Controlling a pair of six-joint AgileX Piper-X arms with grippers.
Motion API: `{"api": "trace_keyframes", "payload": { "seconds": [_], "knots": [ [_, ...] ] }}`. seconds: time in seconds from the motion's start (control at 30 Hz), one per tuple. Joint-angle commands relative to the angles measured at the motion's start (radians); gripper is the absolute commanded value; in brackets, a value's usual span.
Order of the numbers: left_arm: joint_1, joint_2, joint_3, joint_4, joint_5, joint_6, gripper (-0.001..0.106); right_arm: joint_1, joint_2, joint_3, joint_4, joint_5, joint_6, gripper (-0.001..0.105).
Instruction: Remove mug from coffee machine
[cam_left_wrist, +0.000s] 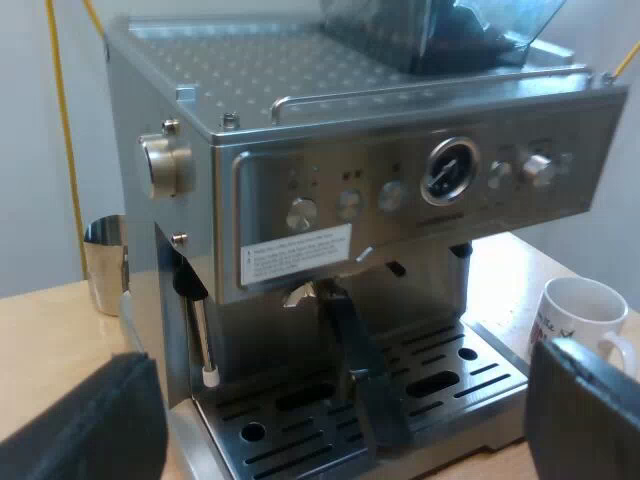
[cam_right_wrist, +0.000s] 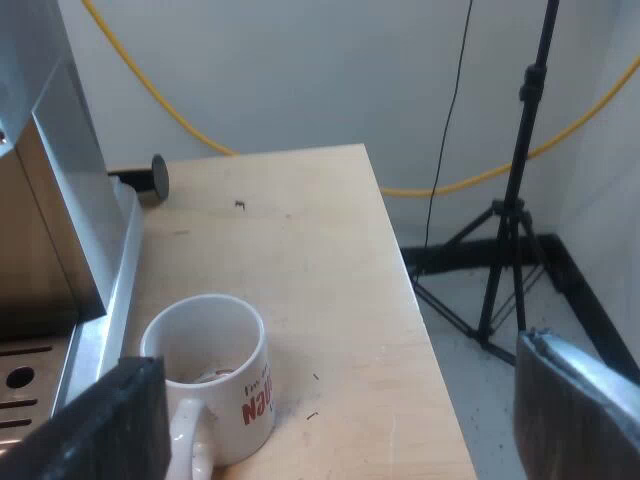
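The white mug (cam_left_wrist: 580, 315) with red lettering stands on the wooden table beside the espresso machine's (cam_left_wrist: 350, 190) drip tray (cam_left_wrist: 300, 440), off the tray itself. Seen from the right wrist, the mug (cam_right_wrist: 210, 370) is upright just below my right gripper (cam_right_wrist: 340, 420), which is open with the mug near one finger (cam_right_wrist: 100, 425). My left gripper (cam_left_wrist: 340, 430) is open too, facing the machine's front from above tray height. The metal holder is locked in, its dark handle (cam_left_wrist: 368, 385) reaching out over the tray.
A bean hopper (cam_left_wrist: 440, 30) sits on the machine's top. A small metal jug (cam_left_wrist: 105, 262) stands beside the machine, and its steam wand (cam_left_wrist: 200, 330) hangs at one side. A black round object (cam_right_wrist: 158, 176) lies on the table. Past the table edge (cam_right_wrist: 420, 310) stands a tripod (cam_right_wrist: 515, 210).
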Motion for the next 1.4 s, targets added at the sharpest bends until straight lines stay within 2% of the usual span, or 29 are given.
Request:
{"api": "trace_keyframes", "payload": {
  "seconds": [0.03, 0.13, 0.27, 0.47, 0.6, 0.7, 0.87, 0.93, 1.03, 1.4],
  "knots": [
    [-0.002, -0.064, -0.006, 0.059, 0.002, 0.008, 0.079, -0.004, -0.054, 0.016, -0.006, 0.004, -0.016, 0.071],
    [-0.002, -0.122, -0.006, 0.117, -0.001, 0.036, 0.079, -0.004, -0.108, 0.036, -0.006, 0.004, -0.016, 0.071],
    [-0.002, -0.201, -0.006, 0.218, -0.055, 0.055, 0.079, -0.004, -0.171, 0.065, -0.006, 0.004, -0.016, 0.071],
    [-0.002, -0.284, -0.006, 0.343, -0.072, 0.056, 0.079, -0.004, -0.240, 0.114, 0.009, 0.004, -0.014, 0.071],
    [-0.002, -0.284, -0.013, 0.409, -0.081, 0.060, 0.079, -0.004, -0.236, 0.119, 0.042, -0.001, -0.014, 0.071],
    [-0.002, -0.284, -0.013, 0.436, -0.111, 0.111, 0.079, -0.004, -0.236, 0.121, 0.044, 0.000, -0.014, 0.071],
    [-0.002, -0.284, -0.005, 0.446, -0.206, 0.114, 0.079, -0.004, -0.236, 0.152, 0.046, -0.015, -0.014, 0.071],
    [-0.002, -0.284, 0.023, 0.446, -0.270, 0.114, 0.079, -0.004, -0.236, 0.170, 0.046, -0.030, -0.014, 0.071],
    [-0.002, -0.284, 0.064, 0.439, -0.317, 0.107, 0.079, -0.004, -0.236, 0.207, 0.046, -0.050, -0.014, 0.071],
    [-0.002, -0.284, 0.158, 0.366, -0.327, 0.098, 0.079, -0.004, -0.236, 0.289, 0.065, -0.069, -0.009, 0.071]
  ]
}}
